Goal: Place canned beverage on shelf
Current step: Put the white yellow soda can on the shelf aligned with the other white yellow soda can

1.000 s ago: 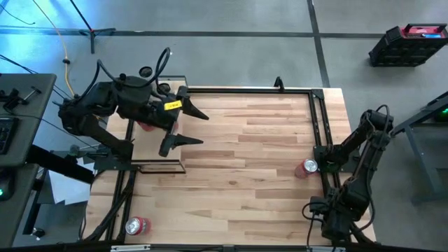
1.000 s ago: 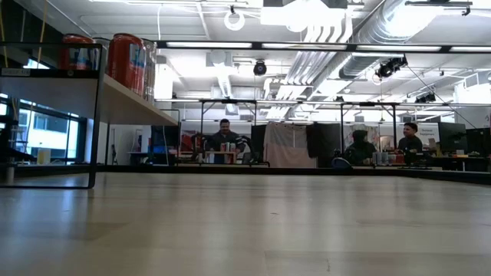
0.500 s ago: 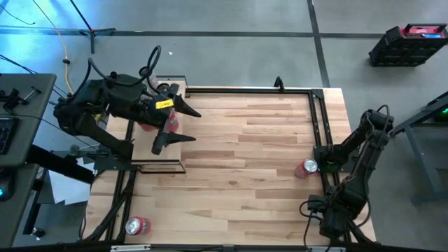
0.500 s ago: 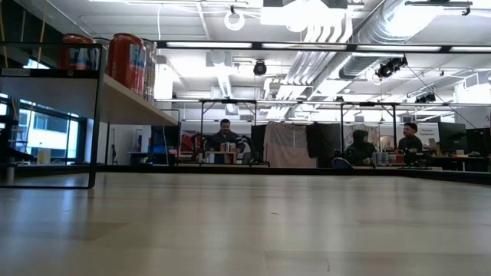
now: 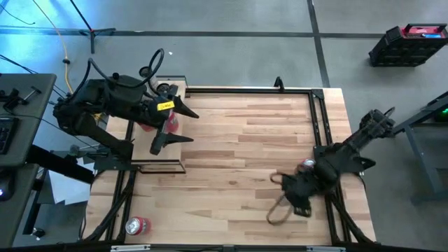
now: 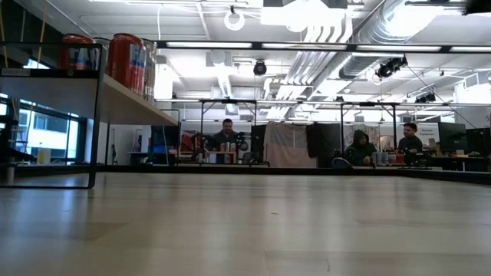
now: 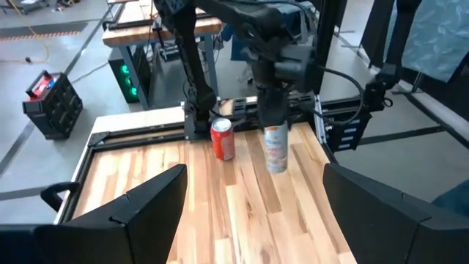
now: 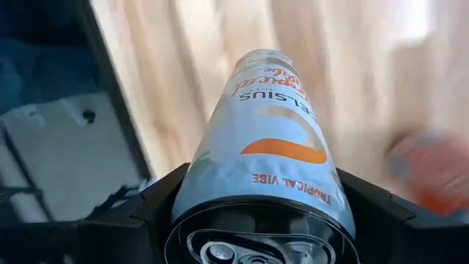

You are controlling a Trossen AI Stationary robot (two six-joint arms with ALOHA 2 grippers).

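Change from the earlier frame: right arm now swung in off the table's right edge and out over the boards; left arm barely shifted.

Far left: left gripper over the shelf, fingers spread wide, nothing between them. Reads as waiting, parked clear of the route in. Red cans already upright on the shelf board, so free room there looks limited. Lone red can standing at the near-left corner of the table, well apart from both arms.

Right of centre: right gripper clamped on a pale Celsius can, fingers pinching the upper body from either side. Gripped high, probably so the base stays free to set down flat. Can upright, long axis vertical in line with the gripper, pull-tab end up toward the wrist, base toward the tabletop. The base is clear of the wood. Another red can standing just beside it, apart, untouched.

Position of the task's can: right part of the table, well apart from the shelf, whole width left to cross.
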